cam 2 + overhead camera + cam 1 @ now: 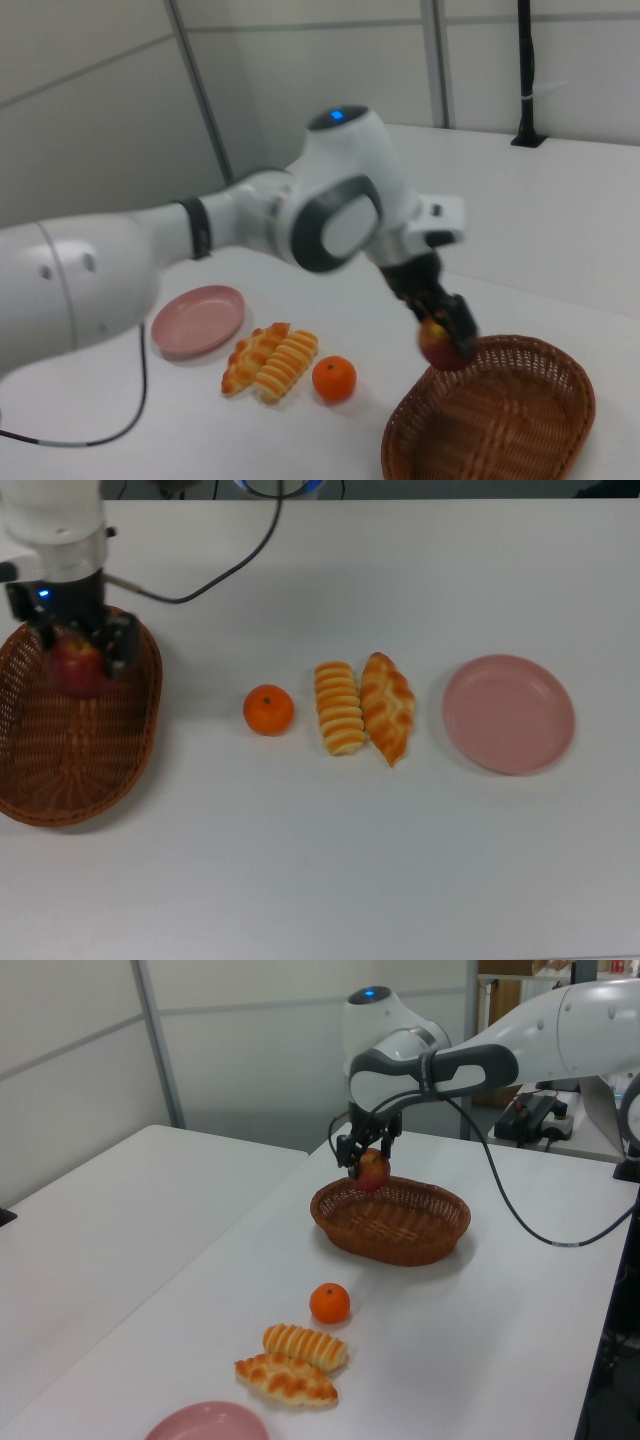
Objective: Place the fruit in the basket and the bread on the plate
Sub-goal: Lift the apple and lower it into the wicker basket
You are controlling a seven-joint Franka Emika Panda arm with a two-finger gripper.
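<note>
From my left view, near to far: plate (208,1422) at the surface's near edge, braided loaf (286,1380) touching spiral roll (305,1346), then mandarin (330,1303). Farther back is the basket (392,1222); the hand (368,1157) grips the apple (374,1170) above its far rim, clear of the weave.

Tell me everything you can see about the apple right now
The apple is round and dark red, with a paler yellowish patch visible in the left view. It is off the table, clamped in the gripper, whose dark fingers press it from two sides. It hangs in the air above the wicker basket, over the end of the basket nearest the arm, and it touches neither the basket nor anything else besides the fingers. Its stem cannot be made out.
</note>
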